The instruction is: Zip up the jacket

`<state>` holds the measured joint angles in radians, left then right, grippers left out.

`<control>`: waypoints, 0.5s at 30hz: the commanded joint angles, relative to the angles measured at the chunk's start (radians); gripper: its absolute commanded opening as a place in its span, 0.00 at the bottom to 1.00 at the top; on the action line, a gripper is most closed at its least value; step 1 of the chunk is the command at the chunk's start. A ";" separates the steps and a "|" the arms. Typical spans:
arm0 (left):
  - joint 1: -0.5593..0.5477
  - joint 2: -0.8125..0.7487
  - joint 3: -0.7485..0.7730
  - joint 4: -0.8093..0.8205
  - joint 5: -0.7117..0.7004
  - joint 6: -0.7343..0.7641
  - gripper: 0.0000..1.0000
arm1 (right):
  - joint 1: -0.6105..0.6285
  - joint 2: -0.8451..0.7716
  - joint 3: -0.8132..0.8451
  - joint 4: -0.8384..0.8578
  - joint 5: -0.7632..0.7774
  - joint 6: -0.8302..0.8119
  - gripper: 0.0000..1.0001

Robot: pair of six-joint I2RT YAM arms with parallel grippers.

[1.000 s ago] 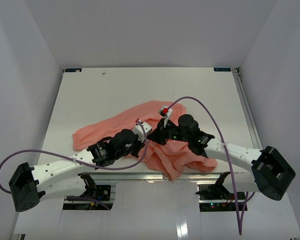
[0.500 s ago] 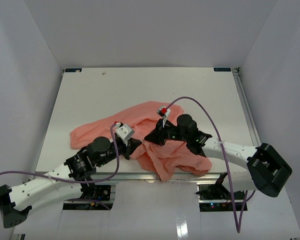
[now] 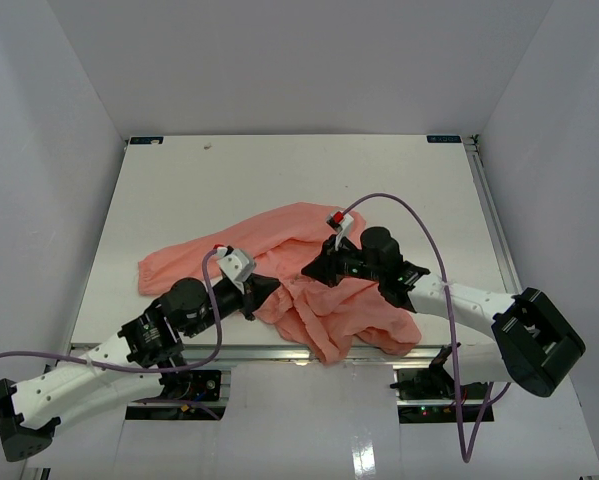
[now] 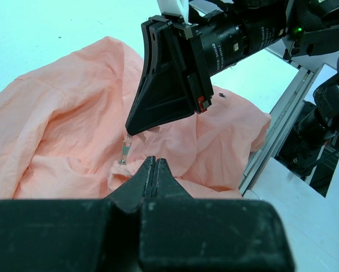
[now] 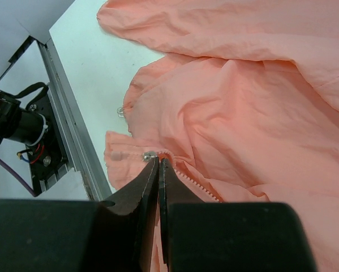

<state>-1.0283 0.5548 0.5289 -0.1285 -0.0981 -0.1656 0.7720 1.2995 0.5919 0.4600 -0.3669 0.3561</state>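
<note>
The salmon-pink jacket (image 3: 289, 228) lies crumpled on the white table, one sleeve stretched left. My right gripper (image 3: 312, 272) is shut on the jacket's zipper edge; in the right wrist view its tips (image 5: 158, 160) pinch the fabric right at the metal slider (image 5: 150, 153), and zipper teeth (image 5: 198, 185) run off to the right. In the left wrist view the right gripper (image 4: 134, 129) hangs over the jacket (image 4: 56, 113) with a metal zipper pull (image 4: 124, 152) dangling below it. My left gripper (image 3: 267, 289) is shut, with nothing seen between its tips (image 4: 155, 161), just short of the pull.
The table's near edge is an aluminium rail (image 3: 279, 350), close under the jacket's hem; it also shows in the right wrist view (image 5: 73, 133) and the left wrist view (image 4: 274, 139). White walls enclose the table (image 3: 279, 170). Purple cables (image 3: 409, 215) loop over both arms.
My left arm has swung back left and toward the near edge, its gripper now a little away from the right one. The right gripper stays pinched on the zipper, shifted slightly.
</note>
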 commanded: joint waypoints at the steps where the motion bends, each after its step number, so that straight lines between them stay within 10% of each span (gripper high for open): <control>1: -0.004 -0.008 -0.003 0.012 0.019 -0.017 0.01 | -0.003 -0.023 0.014 0.008 0.004 -0.022 0.08; 5: -0.004 0.078 0.028 -0.040 0.013 -0.106 0.31 | -0.002 -0.043 0.016 0.008 -0.001 -0.020 0.08; 15: -0.004 0.140 -0.001 0.001 -0.169 -0.562 0.41 | -0.003 -0.086 -0.004 0.011 -0.007 -0.017 0.08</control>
<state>-1.0298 0.7562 0.5353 -0.1715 -0.1471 -0.4541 0.7708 1.2433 0.5919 0.4503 -0.3691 0.3511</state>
